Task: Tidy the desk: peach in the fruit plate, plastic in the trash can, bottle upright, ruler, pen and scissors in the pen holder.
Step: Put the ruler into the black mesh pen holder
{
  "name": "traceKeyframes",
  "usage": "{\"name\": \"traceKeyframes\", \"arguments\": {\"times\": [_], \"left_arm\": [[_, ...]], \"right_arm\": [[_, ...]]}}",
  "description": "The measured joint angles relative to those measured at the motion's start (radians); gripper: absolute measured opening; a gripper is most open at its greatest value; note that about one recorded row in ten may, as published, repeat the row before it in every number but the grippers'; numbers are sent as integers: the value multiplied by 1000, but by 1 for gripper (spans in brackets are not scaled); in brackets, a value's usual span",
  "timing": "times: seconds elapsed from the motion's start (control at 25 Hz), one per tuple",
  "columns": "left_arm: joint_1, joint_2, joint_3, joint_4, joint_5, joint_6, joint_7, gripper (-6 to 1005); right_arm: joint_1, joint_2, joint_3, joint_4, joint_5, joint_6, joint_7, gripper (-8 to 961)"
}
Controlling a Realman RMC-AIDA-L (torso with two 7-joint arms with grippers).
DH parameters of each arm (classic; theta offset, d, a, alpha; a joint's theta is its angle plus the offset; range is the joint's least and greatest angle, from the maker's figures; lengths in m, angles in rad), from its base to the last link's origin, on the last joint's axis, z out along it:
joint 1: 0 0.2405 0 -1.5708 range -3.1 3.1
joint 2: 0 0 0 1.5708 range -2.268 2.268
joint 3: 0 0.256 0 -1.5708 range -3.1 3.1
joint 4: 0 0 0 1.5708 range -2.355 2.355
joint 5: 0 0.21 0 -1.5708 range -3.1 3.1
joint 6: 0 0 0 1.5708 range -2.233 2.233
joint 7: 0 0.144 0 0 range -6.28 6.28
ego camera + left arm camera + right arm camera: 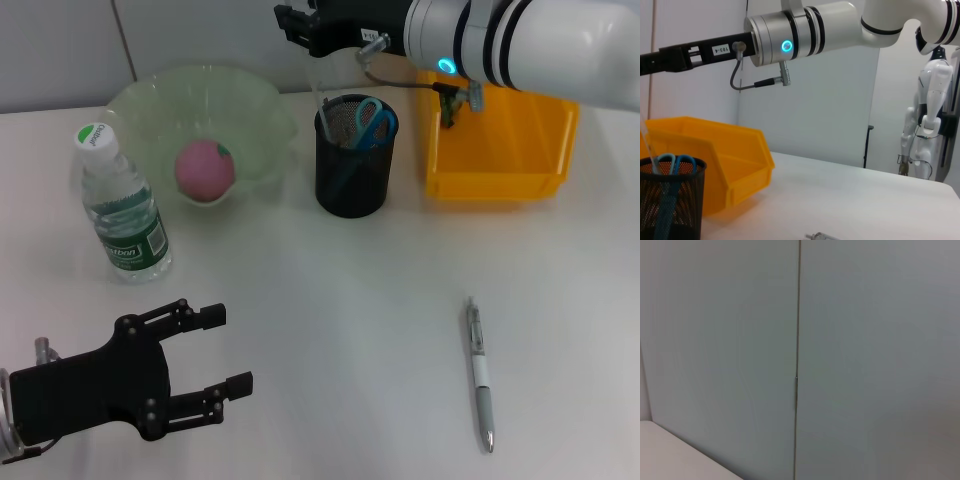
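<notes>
The right arm is stretched across the far edge of the desk (330, 300), above the trash can (500, 150) and the pen holder (353, 160). The right gripper (300, 22) is held beyond the pen holder at the top of the head view; whether its jaws are parted or closed cannot be told. The left gripper (215, 350) is held in the air near the front left of the desk, its jaws spread wide with nothing between them.

The peach (204, 170) is seen lying in the fruit plate (150, 100). The bottle (120, 205) is stood upright just beside the plate. The scissors (375, 120) are lodged in the pen holder, blue handles up, with a clear strip, seemingly the ruler (322, 112), beside them. The pen (481, 375) is left lying flat on the desk, well apart from the holder.

A pale panelled wall is faced by the right wrist camera; in the left wrist view a white humanoid figure (927, 115) is stood beyond the desk.
</notes>
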Motion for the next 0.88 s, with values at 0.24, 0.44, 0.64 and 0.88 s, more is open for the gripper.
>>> {"name": "traceKeyframes", "arguments": {"times": [0.24, 0.44, 0.64, 0.88], "left_arm": [[1, 0, -1, 0, 0, 0, 0, 800], [1, 0, -1, 0, -1, 0, 0, 800], [2, 0, -1, 0, -3, 0, 0, 800], [1, 0, -1, 0, -3, 0, 0, 800]], "right_arm": [[-6, 0, 1, -1, 11, 1, 1, 394], [-19, -1, 6, 0, 11, 12, 1, 400], [-33, -1, 7, -5, 11, 27, 1, 406], [-36, -1, 5, -1, 11, 28, 1, 412]]}}
